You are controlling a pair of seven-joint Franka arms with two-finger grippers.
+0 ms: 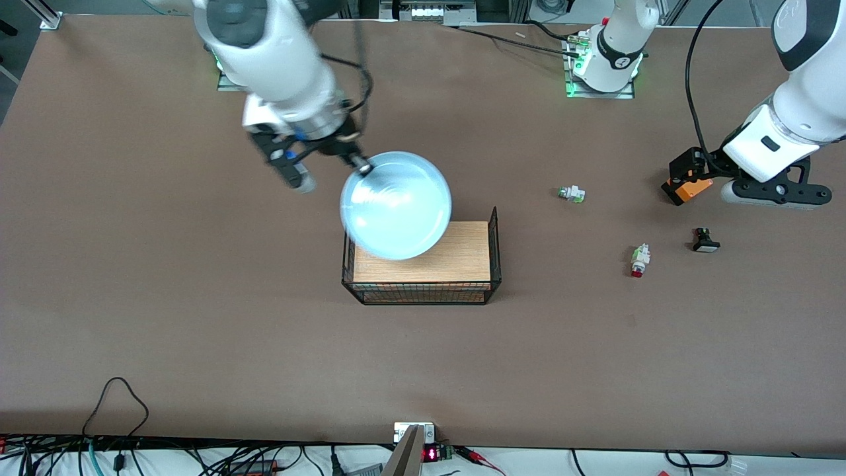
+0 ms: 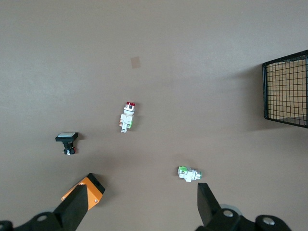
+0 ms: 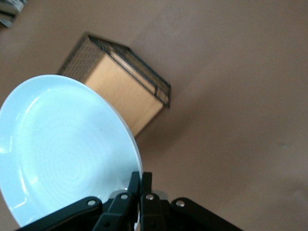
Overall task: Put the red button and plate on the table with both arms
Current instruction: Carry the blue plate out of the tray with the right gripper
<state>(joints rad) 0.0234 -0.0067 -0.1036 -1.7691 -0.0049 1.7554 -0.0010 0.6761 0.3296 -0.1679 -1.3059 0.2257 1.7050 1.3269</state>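
Right gripper [image 1: 362, 166]: hanging in the air over the surface [image 1: 165, 297] just beside the wire basket [image 1: 423, 291], toward the right arm's end; its fingers [image 3: 135, 184] are pressing together on the rim of the plate.
Plate [image 1: 395, 205]: pale blue and round, being held by its rim clear of the surface, partly over the wooden top [image 1: 456, 254] of the basket; looks tilted in the right wrist view [image 3: 62, 154].
Left gripper [image 1: 694, 188]: hovering over an orange-and-black part lying on the surface toward the left arm's end; its 2 fingers [image 2: 79, 202] are standing spread wide and holding nothing.
Red button [image 1: 638, 259]: lying on its side on the surface, toward the left arm's end, nearer the front camera than the left gripper; apart from everything around it [image 2: 127, 116].
Green-tipped part [image 1: 571, 194]: lying on the surface between the basket and the left gripper, farther from the front camera than the red button [image 2: 189, 173].
Black white-capped part [image 1: 705, 241]: sitting on the surface near the red button, closer to the left arm's end [image 2: 67, 142].
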